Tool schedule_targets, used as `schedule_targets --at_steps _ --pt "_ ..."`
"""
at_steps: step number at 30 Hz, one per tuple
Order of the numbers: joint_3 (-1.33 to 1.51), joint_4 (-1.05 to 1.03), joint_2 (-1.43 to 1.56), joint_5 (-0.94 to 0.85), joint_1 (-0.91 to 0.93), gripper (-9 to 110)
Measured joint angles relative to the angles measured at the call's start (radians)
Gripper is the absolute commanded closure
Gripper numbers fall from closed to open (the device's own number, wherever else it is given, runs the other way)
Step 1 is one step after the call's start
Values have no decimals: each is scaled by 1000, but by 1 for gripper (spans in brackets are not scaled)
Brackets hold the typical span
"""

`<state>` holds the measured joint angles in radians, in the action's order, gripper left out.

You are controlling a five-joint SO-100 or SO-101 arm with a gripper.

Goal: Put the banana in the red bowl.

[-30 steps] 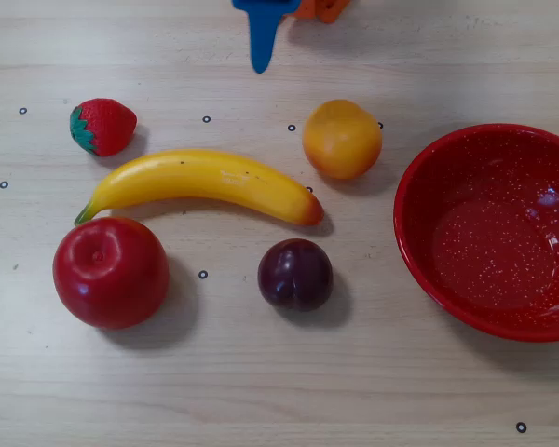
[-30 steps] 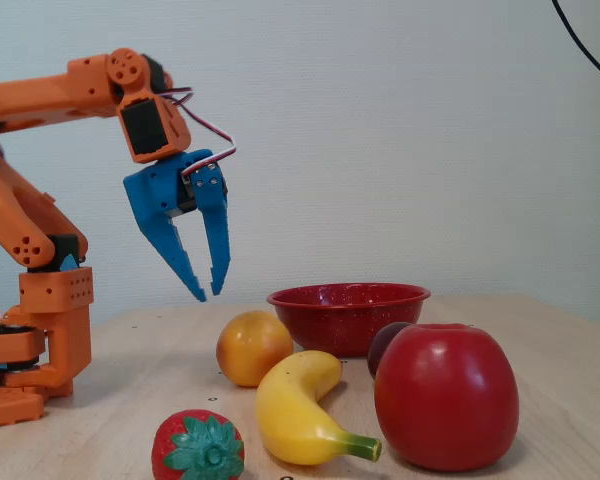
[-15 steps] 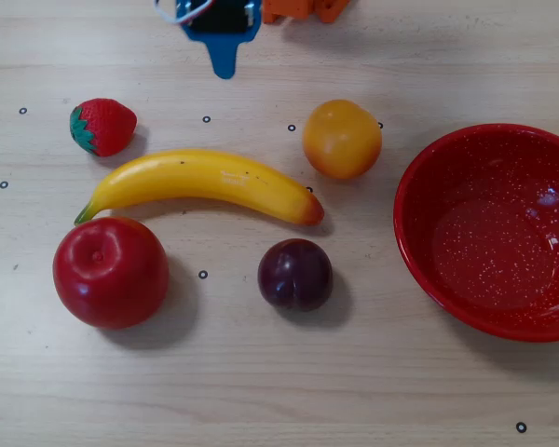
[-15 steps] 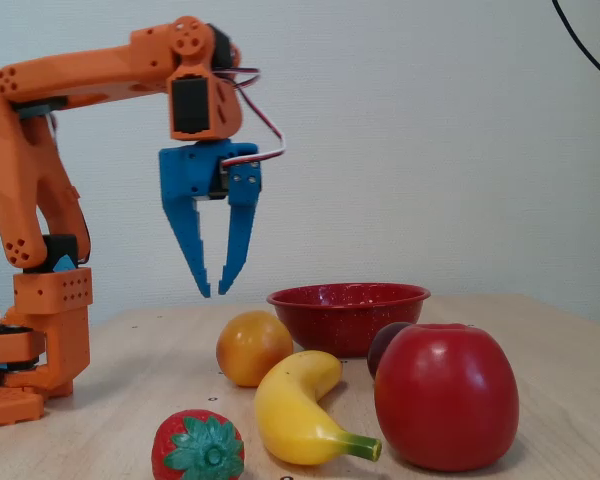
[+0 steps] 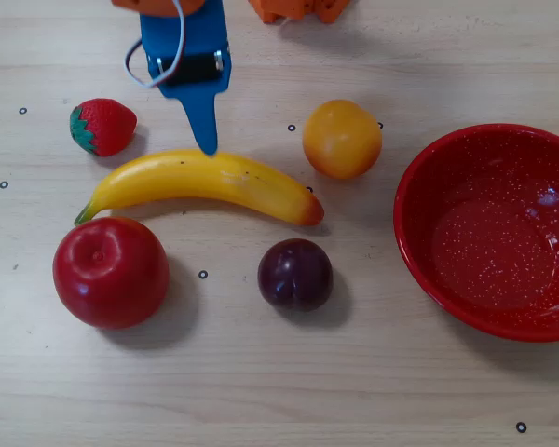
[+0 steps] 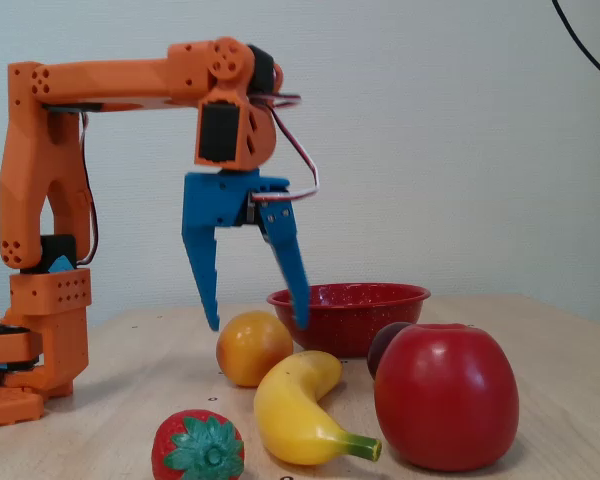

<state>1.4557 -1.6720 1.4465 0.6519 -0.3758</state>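
Note:
The long yellow banana (image 5: 205, 179) lies on the table between the strawberry and the plum, its green stem tip pointing left in the overhead view. In the fixed view the banana (image 6: 295, 405) lies in front, stem towards the camera. My blue gripper (image 5: 205, 126) hangs over the banana's far edge, one fingertip just above it. The fixed view shows the gripper (image 6: 258, 325) open wide and empty, its tips about level with the top of the orange fruit. The red speckled bowl (image 5: 412, 244) stands empty at the right; in the fixed view the bowl (image 6: 348, 310) is behind the fruit.
A strawberry (image 5: 102, 127), a round orange-yellow fruit (image 5: 342, 139), a red apple (image 5: 110, 272) and a dark plum (image 5: 295, 274) surround the banana. The orange arm base (image 6: 35, 340) stands at the fixed view's left.
The arm has reached out from its base and come down over the banana. The fingers, close together before, have spread wide apart.

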Motion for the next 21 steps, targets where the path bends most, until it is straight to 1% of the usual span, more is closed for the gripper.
schedule_targets --at_steps 2,7,15,21 --pt "0 0 -18 0 0 63" --pt "2 6 -74 0 -9 60" --pt "31 123 -129 -3 -11 48" --pt "54 167 -158 -3 -8 43"
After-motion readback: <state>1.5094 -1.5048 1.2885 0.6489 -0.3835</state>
